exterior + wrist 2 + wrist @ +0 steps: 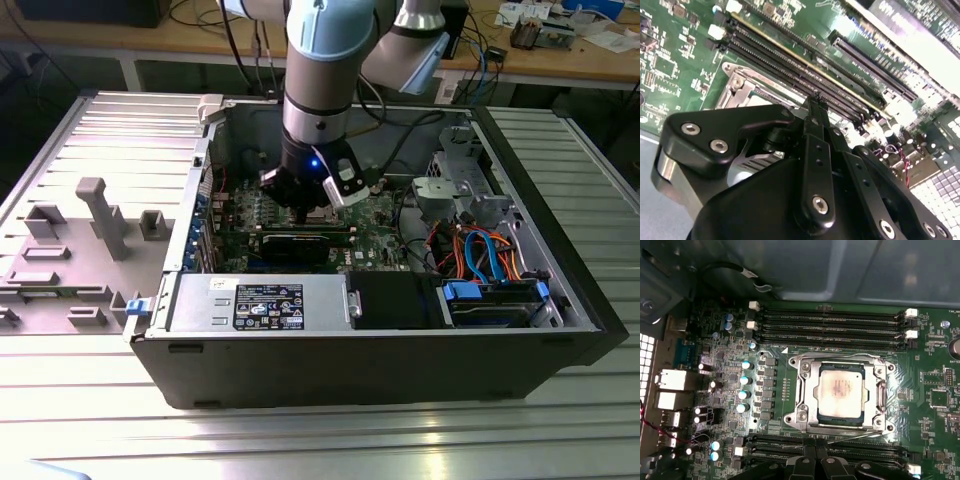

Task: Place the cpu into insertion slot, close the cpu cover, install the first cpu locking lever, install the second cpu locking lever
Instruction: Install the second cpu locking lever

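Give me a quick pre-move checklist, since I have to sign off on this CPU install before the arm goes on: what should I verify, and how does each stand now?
1. The cpu sits in the insertion slot: ok, in the first wrist view it lies flat and square inside.
2. The cpu cover is down over the chip: ok, its frame lies around the metal top.
3. Locking levers latched: cannot tell; a thin lever lies along one socket edge, its hook unclear.
4. The gripper is near the socket: ok, beside the memory slots.
5. Gripper fingers free of the board: cannot tell.
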`<state>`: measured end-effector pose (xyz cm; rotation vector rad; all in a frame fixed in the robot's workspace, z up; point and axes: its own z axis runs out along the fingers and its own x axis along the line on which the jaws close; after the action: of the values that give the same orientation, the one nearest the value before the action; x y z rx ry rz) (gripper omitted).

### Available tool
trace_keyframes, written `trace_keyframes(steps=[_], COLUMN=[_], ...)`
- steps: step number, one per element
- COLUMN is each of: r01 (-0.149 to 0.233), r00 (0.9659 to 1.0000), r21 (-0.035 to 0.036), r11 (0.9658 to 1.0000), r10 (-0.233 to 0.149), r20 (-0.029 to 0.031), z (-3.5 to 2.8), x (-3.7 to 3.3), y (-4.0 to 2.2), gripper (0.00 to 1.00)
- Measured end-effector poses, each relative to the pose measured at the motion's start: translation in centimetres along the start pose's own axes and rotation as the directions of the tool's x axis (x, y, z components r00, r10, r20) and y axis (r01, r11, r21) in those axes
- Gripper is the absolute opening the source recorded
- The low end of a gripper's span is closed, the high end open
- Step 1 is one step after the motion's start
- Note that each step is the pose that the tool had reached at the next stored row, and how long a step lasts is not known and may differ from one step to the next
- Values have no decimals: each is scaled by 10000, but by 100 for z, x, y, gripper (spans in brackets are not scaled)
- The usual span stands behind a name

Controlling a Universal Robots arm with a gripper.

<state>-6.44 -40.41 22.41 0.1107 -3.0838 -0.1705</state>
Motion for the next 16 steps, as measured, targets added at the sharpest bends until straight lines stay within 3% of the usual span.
trace_keyframes(steps=[1, 6, 12, 14, 16], r01=[1, 29, 99, 160, 181], r00=[10000, 10000, 9999, 9999, 9998], r21=[-27, -315, -500, -650, -717], r11=[10000, 9995, 9987, 9978, 9973], r10=[-1, -28, -97, -158, -179], r20=[2, 20, 29, 35, 38], z=[2, 13, 48, 59, 70], x=[3, 52, 124, 139, 142], y=[-6, -40, -81, -84, -84], gripper=[11, 11, 11, 11, 11])
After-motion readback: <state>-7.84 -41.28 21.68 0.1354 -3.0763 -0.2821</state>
